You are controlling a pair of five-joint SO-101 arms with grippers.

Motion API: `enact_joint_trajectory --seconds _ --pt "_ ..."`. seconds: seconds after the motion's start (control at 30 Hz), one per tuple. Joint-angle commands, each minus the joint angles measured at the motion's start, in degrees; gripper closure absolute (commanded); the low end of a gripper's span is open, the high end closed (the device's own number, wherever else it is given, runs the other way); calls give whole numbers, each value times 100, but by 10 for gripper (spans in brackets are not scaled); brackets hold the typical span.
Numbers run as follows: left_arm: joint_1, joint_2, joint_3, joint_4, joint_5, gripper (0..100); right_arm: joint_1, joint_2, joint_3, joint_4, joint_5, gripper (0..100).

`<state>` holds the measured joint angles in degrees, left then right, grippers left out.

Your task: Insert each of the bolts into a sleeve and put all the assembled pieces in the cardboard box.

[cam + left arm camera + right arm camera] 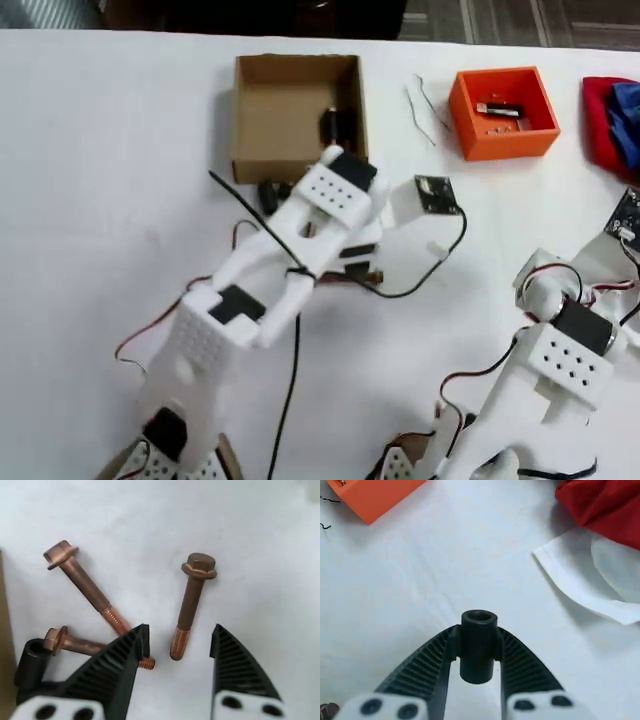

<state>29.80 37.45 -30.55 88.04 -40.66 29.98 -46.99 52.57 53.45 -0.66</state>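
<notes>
**Right has a sleeve, left stands open over the bolts**

Table, seen from the high view. My left arm stretches from 7 o'clock toward centre. My right arm is folded at 4 o'clock.

Cardboard box at 11–12 o'clock. A dark piece lies inside, too small to tell if it is assembled. The box sits just past my left wrist, so I judge drops are a short carry. Orange box at 1 o'clock, red cloth at 2 o'clock; both are off my working patch.

Left gripper: fingers spread, nothing held, hanging low over three copper bolts. The nearest bolt has its threaded end in the gap, which looks like the line-up for a pick. A second bolt lies beside it. A third bolt runs behind one finger, touching a loose sleeve.

Right gripper: clamped on a black sleeve, bore end clear of the fingertips. I judge it is held that way so a bolt can enter.
</notes>
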Motion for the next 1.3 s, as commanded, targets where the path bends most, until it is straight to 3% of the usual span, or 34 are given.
enact_joint_trajectory --seconds 0.0,0.27,0.6,0.9,0.97,1.13,1.27 --pt "97 -18 -154 -158 44 774 57 4 -97 -110 -35 976" --pt "589 527 -189 -316 70 774 57 40 -97 -110 -35 976" --pt "440 879 -233 -651 79 774 40 4 -79 -84 -35 976" --pt "378 1301 -1121 -571 97 775 13 40 -62 -92 -35 976" --pt "369 1477 -1244 -404 97 800 22 48 -62 -92 -35 976" --pt "369 1802 -1692 105 88 981 22 22 -62 -92 -35 976" --pt "220 1873 -2114 343 70 928 22 4 -62 -75 -35 976"
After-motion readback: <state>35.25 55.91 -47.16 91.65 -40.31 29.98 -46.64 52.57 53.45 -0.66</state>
